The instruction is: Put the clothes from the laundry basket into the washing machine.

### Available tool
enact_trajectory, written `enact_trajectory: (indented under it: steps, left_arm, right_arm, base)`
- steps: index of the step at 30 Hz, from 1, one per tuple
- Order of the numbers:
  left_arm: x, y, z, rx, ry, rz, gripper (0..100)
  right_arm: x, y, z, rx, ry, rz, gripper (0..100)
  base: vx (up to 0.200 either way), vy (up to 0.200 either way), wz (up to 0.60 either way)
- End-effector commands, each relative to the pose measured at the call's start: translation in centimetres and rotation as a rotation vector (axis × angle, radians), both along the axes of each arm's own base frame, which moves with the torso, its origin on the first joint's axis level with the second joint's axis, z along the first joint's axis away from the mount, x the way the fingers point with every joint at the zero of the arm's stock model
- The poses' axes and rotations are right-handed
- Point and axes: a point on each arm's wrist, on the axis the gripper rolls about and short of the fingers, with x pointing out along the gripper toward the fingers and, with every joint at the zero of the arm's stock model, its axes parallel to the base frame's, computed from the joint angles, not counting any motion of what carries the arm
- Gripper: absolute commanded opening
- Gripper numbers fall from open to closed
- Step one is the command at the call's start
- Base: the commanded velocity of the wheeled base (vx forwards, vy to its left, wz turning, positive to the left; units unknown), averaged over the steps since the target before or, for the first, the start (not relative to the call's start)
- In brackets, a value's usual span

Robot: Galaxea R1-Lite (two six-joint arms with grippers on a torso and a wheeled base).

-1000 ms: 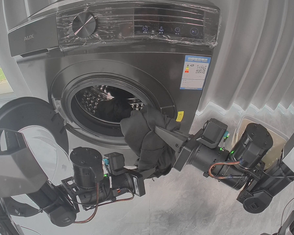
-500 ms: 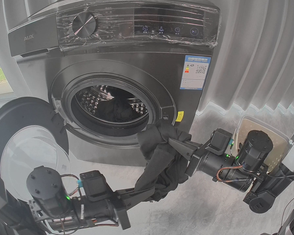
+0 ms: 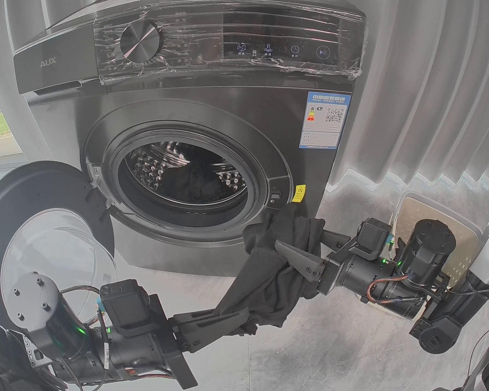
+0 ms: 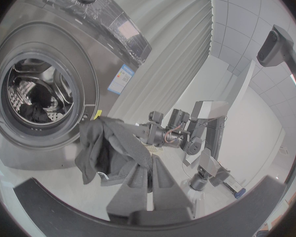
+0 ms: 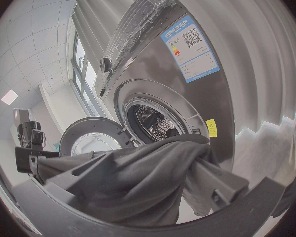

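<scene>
Grey marbled floor tiles (image 3: 320, 348) and a pleated pale curtain (image 3: 429, 82) are being seen around a dark front-loading washing machine (image 3: 201, 99), whose round door (image 3: 43, 191) is being left swung open at 8 o'clock from the porthole. A dark piece of clothing (image 3: 193, 183) is being seen lying inside the steel drum (image 3: 152, 164).

Outside the machine, at 5 o'clock from the porthole and just in front of the lower front panel, a dark grey garment (image 3: 277, 278) is being held in the air between the two arms, clear of the floor. Its lower corner is being pinched by the left gripper (image 3: 243, 317), at 7 o'clock from the bundle, with the fingers (image 4: 167, 188) being pressed together on the cloth. Its bunched upper part is being carried at the right gripper (image 3: 301, 240), at 1 o'clock from the bundle. The fingers (image 5: 85, 171) there are being kept spread wide, with cloth heaped between and over them; whether it is being squeezed cannot be told.

A pale perforated laundry basket (image 3: 418, 213) is being seen on the floor at 3 o'clock from the garment, behind the right arm and beside the curtain.

On the machine's front, a blue-edged energy label (image 3: 325, 120) is being shown at 2 o'clock from the porthole and a small yellow sticker (image 3: 299, 193) at 3 o'clock. At 12 o'clock, a round dial (image 3: 140, 41) and the control panel are being covered by clear plastic film (image 3: 288, 33).
</scene>
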Motion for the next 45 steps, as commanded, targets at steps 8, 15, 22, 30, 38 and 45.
enact_trajectory:
  steps: [8,15,22,30,38,45]
  left_arm:
    - [2.1,-1.2,1.5,-0.053,-0.061,0.139,0]
    - [3.1,-1.6,1.9,-0.062,-0.082,0.218,0]
    - [4.2,-2.4,1.0,-0.003,-0.124,0.301,0]
    - [4.5,-2.8,1.7,-0.060,-0.155,0.376,0]
    - [4.8,-2.9,2.4,-0.091,-0.164,0.381,0]
    - [4.9,-3.1,2.7,-0.105,-0.172,0.381,0]
  right_arm:
    - [0.6,-2.1,-0.7,-0.025,0.032,-0.076,100]
    - [0.3,-2.5,-1.3,-0.046,0.056,-0.081,100]
    - [0.0,-2.7,-1.4,-0.090,0.025,-0.079,100]
    - [-0.2,-2.7,-1.2,-0.093,0.016,-0.075,100]
    - [-0.5,-2.6,-1.1,-0.094,0.012,-0.064,100]
    - [-1.5,-2.4,-1.6,-0.136,0.013,-0.031,100]
  base:
    - [0.000,0.000,0.00]
    - [0.000,0.000,0.00]
    - [0.000,0.000,0.00]
    - [0.000,0.000,0.00]
    - [0.000,0.000,0.00]
    - [0.000,0.000,0.00]
